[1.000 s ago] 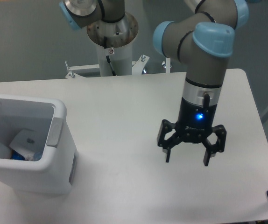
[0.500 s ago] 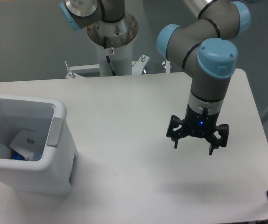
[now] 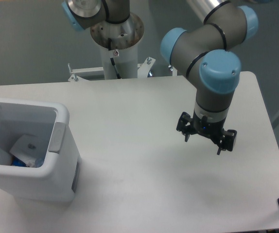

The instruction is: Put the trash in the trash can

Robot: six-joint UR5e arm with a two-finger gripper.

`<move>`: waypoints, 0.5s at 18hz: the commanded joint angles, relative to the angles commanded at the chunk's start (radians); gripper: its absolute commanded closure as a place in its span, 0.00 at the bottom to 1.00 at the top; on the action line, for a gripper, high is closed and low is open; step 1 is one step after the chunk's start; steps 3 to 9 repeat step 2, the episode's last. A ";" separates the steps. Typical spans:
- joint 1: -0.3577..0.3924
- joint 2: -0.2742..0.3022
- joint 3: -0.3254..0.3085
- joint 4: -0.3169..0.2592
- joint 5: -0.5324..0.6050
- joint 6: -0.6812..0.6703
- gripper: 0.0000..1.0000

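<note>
I see one white boxy plastic trash can (image 3: 57, 145) at the white worktop's (image 3: 130, 121) left edge, holding one crumpled white paper piece (image 3: 25, 144) and a glimpse of blue. My black two-finger gripper (image 3: 205, 140) hangs over the right side, jaws spread wide, holding nothing, well apart from the can.

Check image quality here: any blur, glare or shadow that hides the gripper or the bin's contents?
Fixed camera: lighting even, no harsh glare. The gripper is small and slightly soft, its fingers apart; a faint shadow lies on the table beneath. Inside the trash can, contents are shaded but partly discernible.
</note>
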 joint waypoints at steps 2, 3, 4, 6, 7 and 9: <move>0.000 0.000 -0.002 0.002 0.000 -0.002 0.00; 0.000 0.000 -0.002 0.002 0.000 -0.002 0.00; 0.000 0.000 -0.002 0.002 0.000 -0.002 0.00; 0.000 0.000 -0.002 0.002 0.000 -0.002 0.00; 0.000 0.000 -0.002 0.002 0.000 -0.002 0.00; 0.000 0.000 -0.002 0.002 0.000 -0.002 0.00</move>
